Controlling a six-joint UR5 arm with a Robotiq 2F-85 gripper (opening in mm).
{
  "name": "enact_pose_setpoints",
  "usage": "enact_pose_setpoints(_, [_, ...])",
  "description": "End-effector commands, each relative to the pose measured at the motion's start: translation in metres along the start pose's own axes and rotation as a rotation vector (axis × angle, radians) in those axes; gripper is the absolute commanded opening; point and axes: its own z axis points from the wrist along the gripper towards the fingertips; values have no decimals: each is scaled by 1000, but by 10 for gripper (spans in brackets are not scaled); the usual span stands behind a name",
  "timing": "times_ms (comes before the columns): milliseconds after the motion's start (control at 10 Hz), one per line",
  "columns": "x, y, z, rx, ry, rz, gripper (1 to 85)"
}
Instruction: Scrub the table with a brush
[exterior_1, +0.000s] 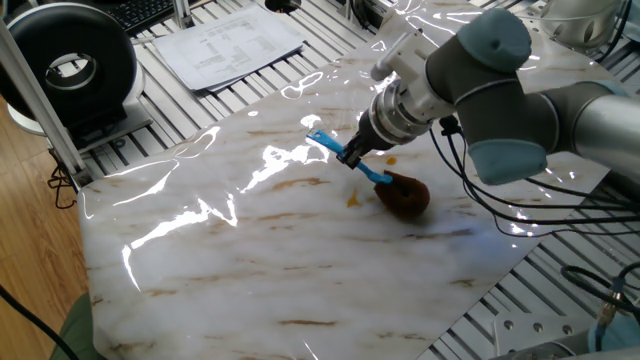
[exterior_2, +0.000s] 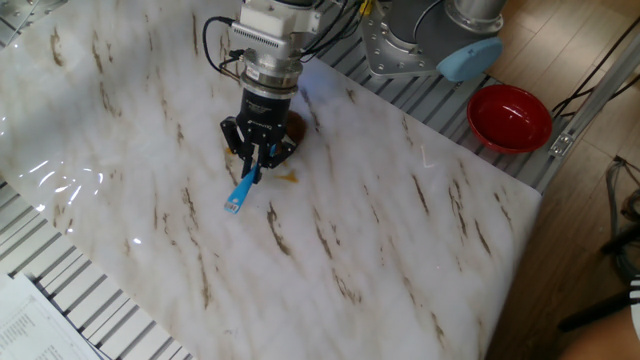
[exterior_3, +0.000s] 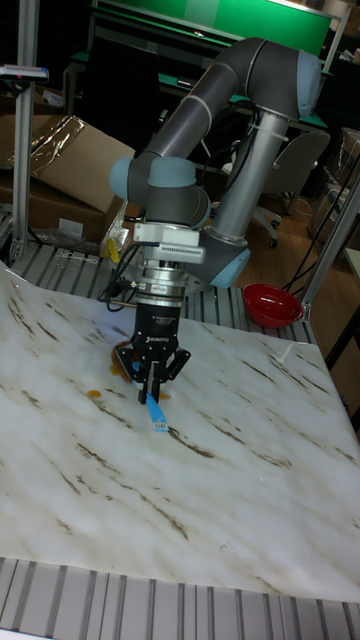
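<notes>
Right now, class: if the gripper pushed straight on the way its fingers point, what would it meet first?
The gripper points down, shut on the brush handle. It would likely meet the table just below first, though the gap is hard to judge.

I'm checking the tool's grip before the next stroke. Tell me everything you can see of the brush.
The brush has a thin bright-blue handle, plastic by its look, and a round fuzzy brown head. The head rests on the table beside small orange-brown stains. The handle slants up from it, its free end poking out past the gripper, whose jaws are shut on the handle partway along.
</notes>
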Motion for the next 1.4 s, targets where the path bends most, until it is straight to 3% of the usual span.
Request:
enact_pose_setpoints(0, [6,-5,8,-13,-33,-4,10])
enact_pose_setpoints(1300, [17,-30,2,-6,-52,-84,10])
